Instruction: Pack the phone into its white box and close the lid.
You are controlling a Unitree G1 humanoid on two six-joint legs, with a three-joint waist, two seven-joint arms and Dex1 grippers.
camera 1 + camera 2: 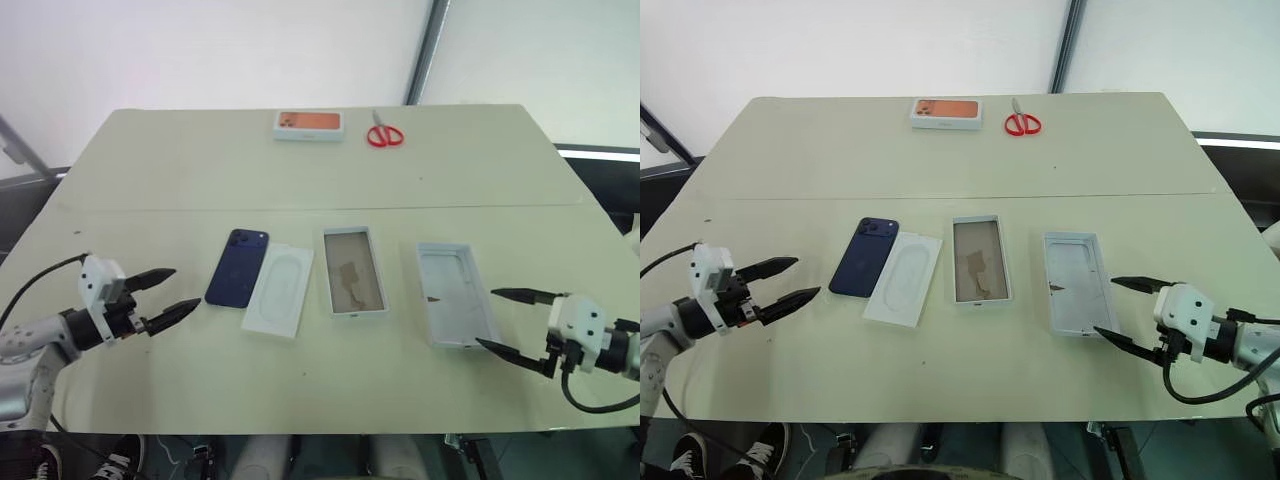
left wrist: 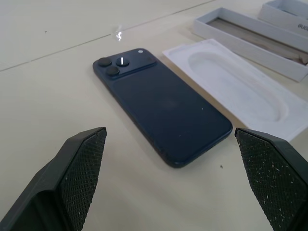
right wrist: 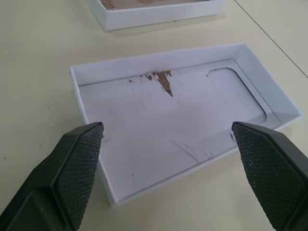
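On the pale cream bench (image 1: 330, 180) in front of you, 4 items lie in a row. Farthest to the robot's left is the slim dark navy-blue phone (image 1: 237, 267), back up with its square camera bump at the far corner. Just beside it, touching or nearly so, lies the flat white insert with an oval recess (image 1: 279, 290). Next comes the shallow white box (image 1: 353, 272) with its brownish inner floor, empty and open. Farthest right you have the deeper white lid (image 1: 456, 294), inside facing up, with scuffed brown tear marks on its pale floor.

Your left gripper (image 1: 168, 294) hovers near the phone's left side with its 2 black fingers (image 2: 79, 175) spread wide, grasping nothing. Your right gripper (image 1: 510, 322) sits just beside the lid's near right corner, fingers (image 3: 77, 166) likewise released and empty.

At the far edge of the bench rest a white box with an orange picture (image 1: 309, 124) and red-handled scissors (image 1: 383, 133).
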